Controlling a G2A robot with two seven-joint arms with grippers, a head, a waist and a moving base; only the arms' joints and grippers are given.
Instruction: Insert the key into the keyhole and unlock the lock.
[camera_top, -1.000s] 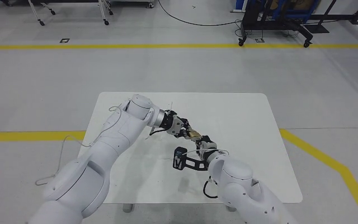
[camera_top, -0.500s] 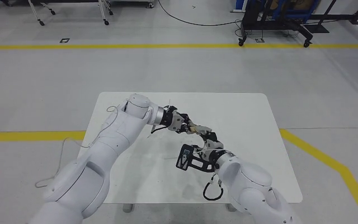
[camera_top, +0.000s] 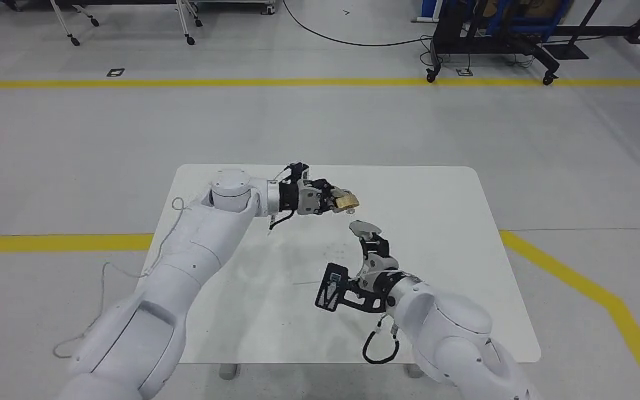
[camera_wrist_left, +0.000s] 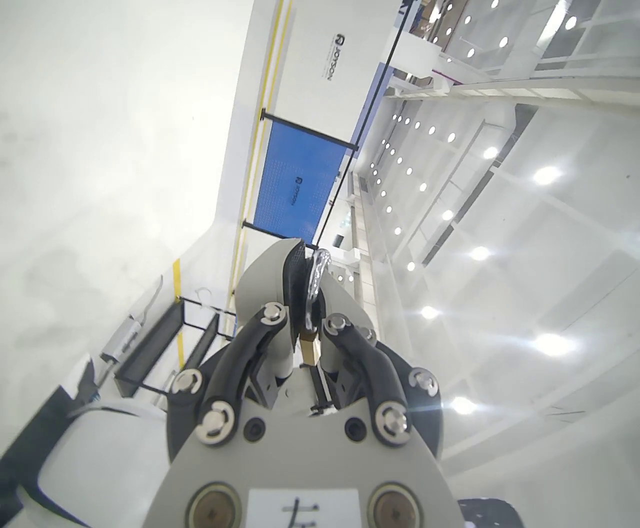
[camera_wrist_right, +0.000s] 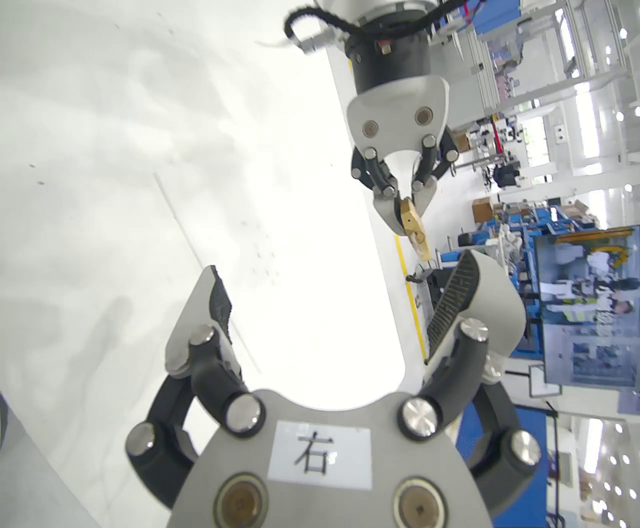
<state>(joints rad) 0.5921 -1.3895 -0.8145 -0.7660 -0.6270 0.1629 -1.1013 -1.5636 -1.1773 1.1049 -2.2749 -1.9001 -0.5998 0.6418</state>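
The left tool (camera_wrist_right: 407, 212) pinches the brass lock (camera_wrist_right: 416, 232), held above the worktop (camera_top: 440, 200) just ahead of the right tool (camera_wrist_right: 345, 295), which is spread and empty. The key is already in the lock. The next move likely calls for gripping it again with the right tool and turning it. Nothing stands between the tools.

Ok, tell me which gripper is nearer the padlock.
Left. The left gripper is shut on the brass padlock, holding it above the table. The right gripper is open, apart from it, closer to the robot.
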